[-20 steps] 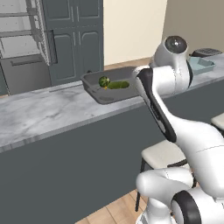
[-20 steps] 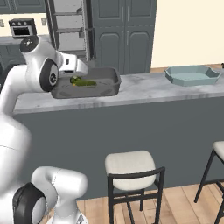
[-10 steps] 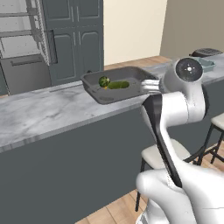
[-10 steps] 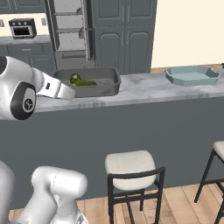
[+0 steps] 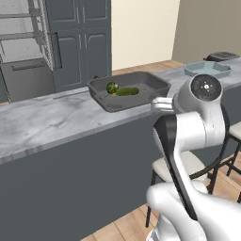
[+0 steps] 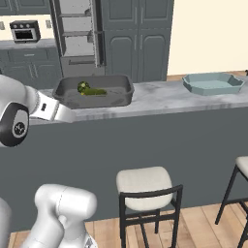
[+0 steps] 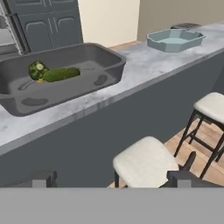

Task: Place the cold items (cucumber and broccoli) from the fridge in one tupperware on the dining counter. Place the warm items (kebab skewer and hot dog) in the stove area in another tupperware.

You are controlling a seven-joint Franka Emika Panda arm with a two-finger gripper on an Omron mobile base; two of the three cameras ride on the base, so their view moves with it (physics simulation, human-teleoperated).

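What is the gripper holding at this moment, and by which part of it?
Nothing is held. The gripper is open with nothing between its fingertips; the cucumber and broccoli lie in the dark tupperware.

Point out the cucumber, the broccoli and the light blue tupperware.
cucumber (image 7: 61, 74), hand view, middle of its length.
broccoli (image 7: 38, 70), hand view, its green head.
light blue tupperware (image 7: 162, 45), hand view, its near rim.

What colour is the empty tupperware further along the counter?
Pale teal, a light blue-green tupperware; the hand view shows it best.
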